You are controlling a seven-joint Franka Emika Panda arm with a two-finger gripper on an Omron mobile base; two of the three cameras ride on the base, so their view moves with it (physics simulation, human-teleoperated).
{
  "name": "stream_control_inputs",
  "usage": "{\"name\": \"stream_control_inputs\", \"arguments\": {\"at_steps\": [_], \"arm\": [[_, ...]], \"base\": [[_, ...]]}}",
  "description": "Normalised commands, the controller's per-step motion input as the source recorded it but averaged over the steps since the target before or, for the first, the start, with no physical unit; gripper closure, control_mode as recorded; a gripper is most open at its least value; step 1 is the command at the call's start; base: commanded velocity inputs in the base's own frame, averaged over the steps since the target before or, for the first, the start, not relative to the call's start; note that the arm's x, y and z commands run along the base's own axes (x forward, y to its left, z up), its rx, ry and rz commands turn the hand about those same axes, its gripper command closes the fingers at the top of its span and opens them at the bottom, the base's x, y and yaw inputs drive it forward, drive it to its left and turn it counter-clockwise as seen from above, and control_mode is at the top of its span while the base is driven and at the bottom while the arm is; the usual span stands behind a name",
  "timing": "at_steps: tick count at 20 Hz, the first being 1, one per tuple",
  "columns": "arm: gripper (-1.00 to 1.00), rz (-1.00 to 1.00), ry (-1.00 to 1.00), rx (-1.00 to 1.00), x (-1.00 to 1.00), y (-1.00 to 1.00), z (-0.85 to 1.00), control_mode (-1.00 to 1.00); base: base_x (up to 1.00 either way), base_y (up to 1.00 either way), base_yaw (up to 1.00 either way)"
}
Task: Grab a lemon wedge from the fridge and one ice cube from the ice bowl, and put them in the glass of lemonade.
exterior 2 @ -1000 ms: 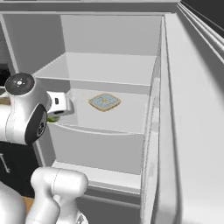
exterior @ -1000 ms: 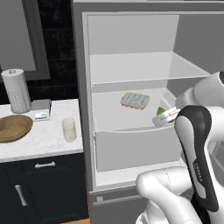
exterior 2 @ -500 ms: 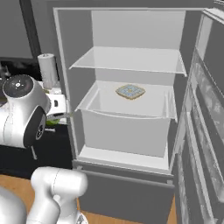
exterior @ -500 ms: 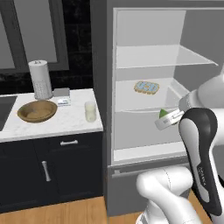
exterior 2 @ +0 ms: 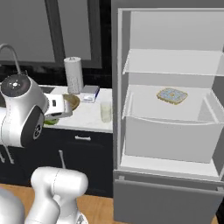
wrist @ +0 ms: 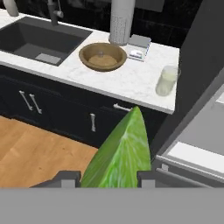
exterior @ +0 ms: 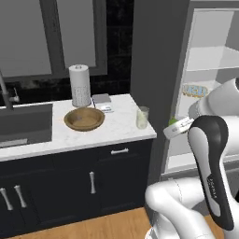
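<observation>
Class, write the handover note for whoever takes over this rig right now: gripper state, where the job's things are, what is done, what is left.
Gripper: shut on the lemon wedge, held out in front of the counter, apart from it and short of the glass.
Glass of lemonade: upright near the counter's right end, beside the fridge.
Ice bowl: on the counter in front of the paper towel roll; a small pale ice cube seems to lie in it.
Fridge: open, a tray of food on its shelf.
Done: wedge taken from the fridge.
Left: drop the wedge in the glass, then fetch one ice cube and add it.
</observation>
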Motion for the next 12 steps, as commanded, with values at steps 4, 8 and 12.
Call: {"name": "stream_control_inputs", "arguments": {"at_steps": [4,8,12], "arm": [[1.0,0.0,0.0,0.0,0.0,0.0,0.0,1.0],[1.0,0.0,0.0,0.0,0.0,0.0,0.0,1.0],[1.0,0.0,0.0,0.0,0.0,0.0,0.0,1.0]], "base": [[0.54,0.66,-0.32],[0.65,0.64,-0.36],[0.67,0.54,-0.37]]}}
